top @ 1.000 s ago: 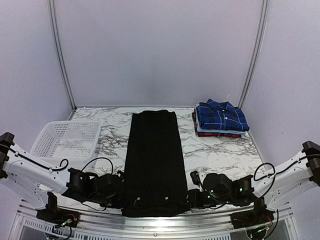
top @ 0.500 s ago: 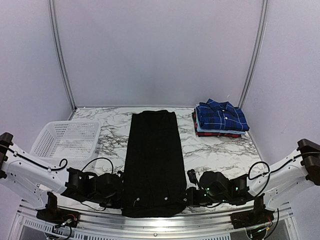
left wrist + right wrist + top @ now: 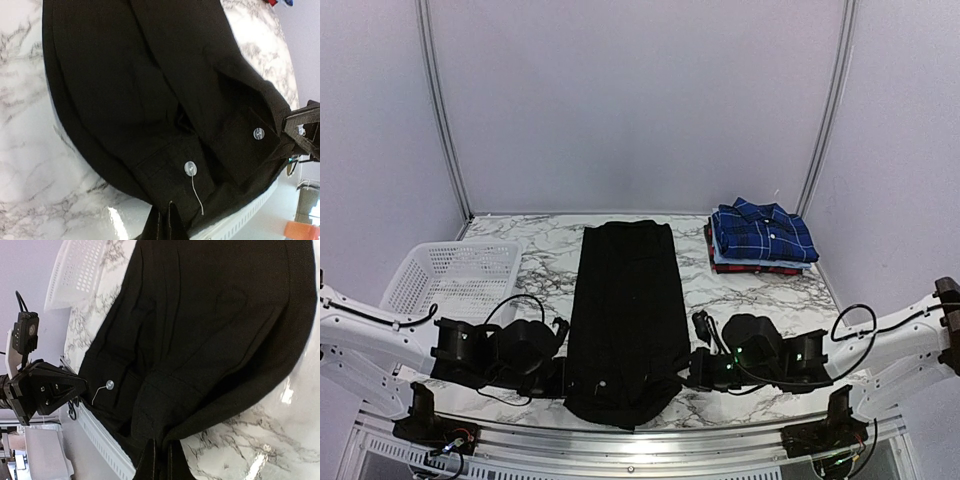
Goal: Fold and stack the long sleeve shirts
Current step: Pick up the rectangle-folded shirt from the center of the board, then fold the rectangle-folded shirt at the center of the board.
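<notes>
- Shirt position: the black shirt (image 3: 625, 300) lies lengthwise down the middle of the marble table (image 3: 760, 300), folded into a long narrow strip that runs from the far side to the near edge.
- My left gripper (image 3: 563, 375) sits low at the strip's near left corner. Its wrist camera shows the fingers pinched together on the black hem.
- My right gripper (image 3: 692, 375) sits at the near right corner, clamped in the same way on a fold of the black cloth.
- Between the two grippers the near end of the shirt is bunched and rounded, while the far end lies flat and square.
- On the left wrist camera I see a white button (image 3: 190, 168) on a cuff, with a loose thread (image 3: 198, 197) hanging from it.
- A stack of folded shirts (image 3: 761, 236) sits at the far right of the table, with blue plaid on top, then light blue, and red at the bottom.
- A white mesh basket (image 3: 452, 281) stands on the left side of the table, well apart from the black shirt.
</notes>
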`<state>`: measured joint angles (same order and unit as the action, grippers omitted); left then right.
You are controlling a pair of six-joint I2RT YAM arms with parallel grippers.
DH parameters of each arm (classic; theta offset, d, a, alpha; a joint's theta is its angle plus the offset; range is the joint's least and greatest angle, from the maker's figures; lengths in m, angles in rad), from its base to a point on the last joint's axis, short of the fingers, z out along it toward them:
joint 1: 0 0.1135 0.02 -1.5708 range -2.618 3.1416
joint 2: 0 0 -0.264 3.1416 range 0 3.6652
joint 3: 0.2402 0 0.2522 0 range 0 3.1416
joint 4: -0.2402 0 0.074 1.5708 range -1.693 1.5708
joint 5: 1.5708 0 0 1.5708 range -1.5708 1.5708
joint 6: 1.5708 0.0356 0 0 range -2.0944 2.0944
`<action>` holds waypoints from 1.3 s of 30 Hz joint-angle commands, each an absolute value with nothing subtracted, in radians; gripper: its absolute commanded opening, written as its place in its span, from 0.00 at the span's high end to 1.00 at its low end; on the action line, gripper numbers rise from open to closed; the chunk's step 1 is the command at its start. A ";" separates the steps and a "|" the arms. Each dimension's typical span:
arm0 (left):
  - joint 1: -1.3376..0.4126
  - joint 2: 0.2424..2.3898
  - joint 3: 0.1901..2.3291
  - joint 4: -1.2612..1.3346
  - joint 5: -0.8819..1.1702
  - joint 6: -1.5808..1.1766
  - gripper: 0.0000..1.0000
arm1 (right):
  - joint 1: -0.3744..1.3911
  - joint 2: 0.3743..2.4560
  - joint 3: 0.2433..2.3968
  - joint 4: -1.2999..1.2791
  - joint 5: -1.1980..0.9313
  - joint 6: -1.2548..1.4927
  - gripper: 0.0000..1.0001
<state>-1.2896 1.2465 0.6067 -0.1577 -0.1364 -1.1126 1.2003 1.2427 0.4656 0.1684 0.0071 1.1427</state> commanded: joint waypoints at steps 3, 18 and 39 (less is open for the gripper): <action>-1.132 1.271 0.721 -0.210 -0.122 -0.996 1.00 | 1.037 1.256 0.583 0.133 -0.056 0.989 1.00; -0.813 1.675 1.019 -0.209 -0.054 -0.799 1.00 | 0.721 1.676 0.831 0.258 -0.225 0.788 1.00; -0.732 1.722 1.091 -0.183 -0.040 -0.750 1.00 | 0.646 1.719 0.910 0.244 -0.218 0.734 1.00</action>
